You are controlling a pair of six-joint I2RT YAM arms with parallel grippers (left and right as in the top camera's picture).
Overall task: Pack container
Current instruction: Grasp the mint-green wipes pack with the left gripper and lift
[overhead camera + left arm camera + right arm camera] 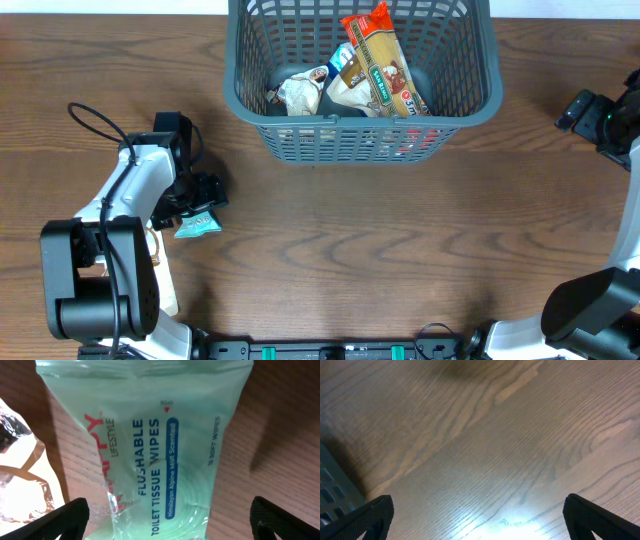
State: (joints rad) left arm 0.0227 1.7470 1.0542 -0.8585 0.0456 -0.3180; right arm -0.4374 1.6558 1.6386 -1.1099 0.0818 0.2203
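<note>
The dark grey-blue basket [470, 105] stands at the back middle of the table and holds several food packets, among them an orange and brown pasta pack [383, 65]. A pale green pack of flushable toilet wipes [160, 450] lies on the wood at the left [197, 225]. My left gripper [205, 203] is open right above the wipes pack, its fingertips apart on both sides of the pack [167, 525]. My right gripper [585, 112] is open and empty over bare wood [480, 520] at the far right.
A clear crinkled wrapper [20, 480] lies just left of the wipes pack. A corner of the basket [332, 495] shows at the left edge of the right wrist view. A cable [95, 120] loops by the left arm.
</note>
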